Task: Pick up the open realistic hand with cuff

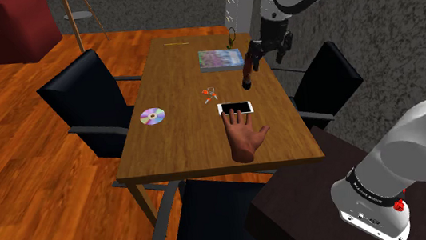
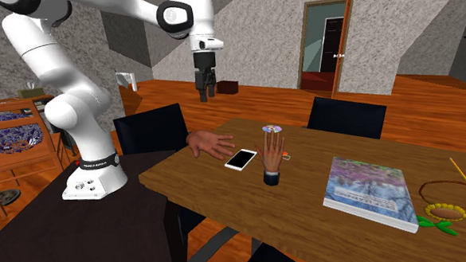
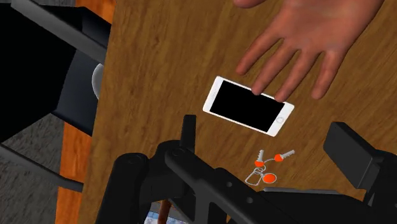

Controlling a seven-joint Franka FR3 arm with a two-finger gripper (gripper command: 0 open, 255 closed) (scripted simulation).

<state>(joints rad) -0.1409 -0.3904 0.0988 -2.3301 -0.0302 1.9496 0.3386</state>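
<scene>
**High over the table, the claw (image 2: 205, 94) is hanging wide**

The claw is holding its jaws spread and gripping nothing, probably readying a descent. Below it, the cuffed hand (image 2: 272, 155) is standing upright on the table (image 1: 173, 143), just beside the phone (image 2: 240, 159). The wrist view is showing the keys (image 3: 267, 170) and a flat hand (image 3: 305, 38). The second exterior view is revealing the dark cuff.

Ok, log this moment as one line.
stage: pre-grasp | end effector: open, empty, raised above table | hand with cuff: upright on table, not grasped
</scene>
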